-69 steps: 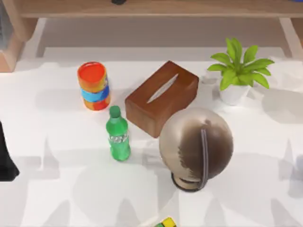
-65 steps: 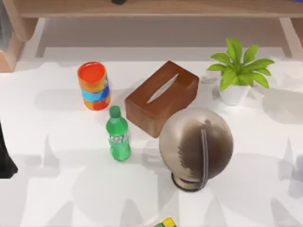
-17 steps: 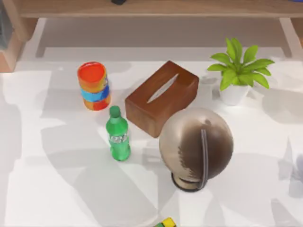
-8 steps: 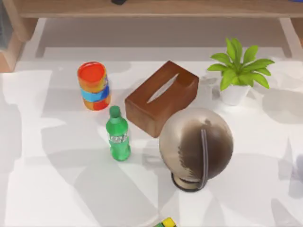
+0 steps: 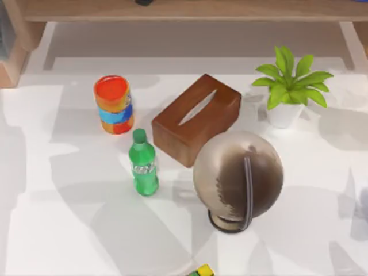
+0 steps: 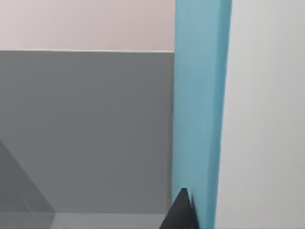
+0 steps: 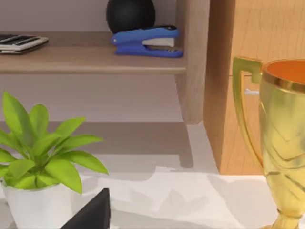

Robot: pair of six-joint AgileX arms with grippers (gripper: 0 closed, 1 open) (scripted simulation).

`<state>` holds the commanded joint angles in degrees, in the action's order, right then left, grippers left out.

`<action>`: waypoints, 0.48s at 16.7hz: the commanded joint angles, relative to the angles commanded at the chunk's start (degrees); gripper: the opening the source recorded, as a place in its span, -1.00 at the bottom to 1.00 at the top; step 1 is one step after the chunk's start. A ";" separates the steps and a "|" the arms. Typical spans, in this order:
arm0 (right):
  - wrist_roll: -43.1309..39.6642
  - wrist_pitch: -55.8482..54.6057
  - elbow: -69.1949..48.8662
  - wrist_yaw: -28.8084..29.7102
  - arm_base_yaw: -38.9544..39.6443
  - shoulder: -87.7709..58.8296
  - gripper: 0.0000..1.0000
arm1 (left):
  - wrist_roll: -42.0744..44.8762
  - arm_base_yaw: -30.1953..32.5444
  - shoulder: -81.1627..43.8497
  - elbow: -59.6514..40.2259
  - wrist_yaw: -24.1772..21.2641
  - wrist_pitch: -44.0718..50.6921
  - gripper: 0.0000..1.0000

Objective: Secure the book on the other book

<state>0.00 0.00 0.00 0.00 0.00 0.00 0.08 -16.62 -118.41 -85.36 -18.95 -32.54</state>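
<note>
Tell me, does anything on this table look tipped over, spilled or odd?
Nothing is tipped or spilled. The brown wooden tissue box sits askew to the white table, and the green plastic bottle and grey globe stand upright.

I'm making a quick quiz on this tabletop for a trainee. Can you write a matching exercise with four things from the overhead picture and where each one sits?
Things:
1. green bottle
2. potted plant
3. globe
4. stacked coloured cups

Places:
A. far right part of the table, beside the tissue box's right end
B. left of the tissue box, farther back than the bottle
C. nearer than the tissue box, right of the bottle
D. between the cups and the globe, left of the tissue box's near corner

Pairs: 1-D, 2-A, 3-C, 4-B
</note>
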 joint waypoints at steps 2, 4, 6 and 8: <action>0.00 0.00 0.00 0.00 0.00 0.00 1.00 | 0.00 0.00 0.00 0.00 0.00 0.00 -1.00; 0.00 0.00 0.00 0.00 0.00 0.00 1.00 | 0.19 -0.06 0.16 0.02 0.02 0.08 -1.00; 0.00 0.00 0.00 0.00 0.00 0.00 1.00 | 1.46 -0.35 0.75 -0.17 0.52 0.56 -1.00; 0.00 0.00 0.00 0.00 0.00 0.00 1.00 | 2.17 -0.93 1.17 -0.25 1.54 1.20 -1.00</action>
<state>0.00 0.00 0.00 0.00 0.00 0.00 2.24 -17.55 -117.24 -85.61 -17.41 -31.34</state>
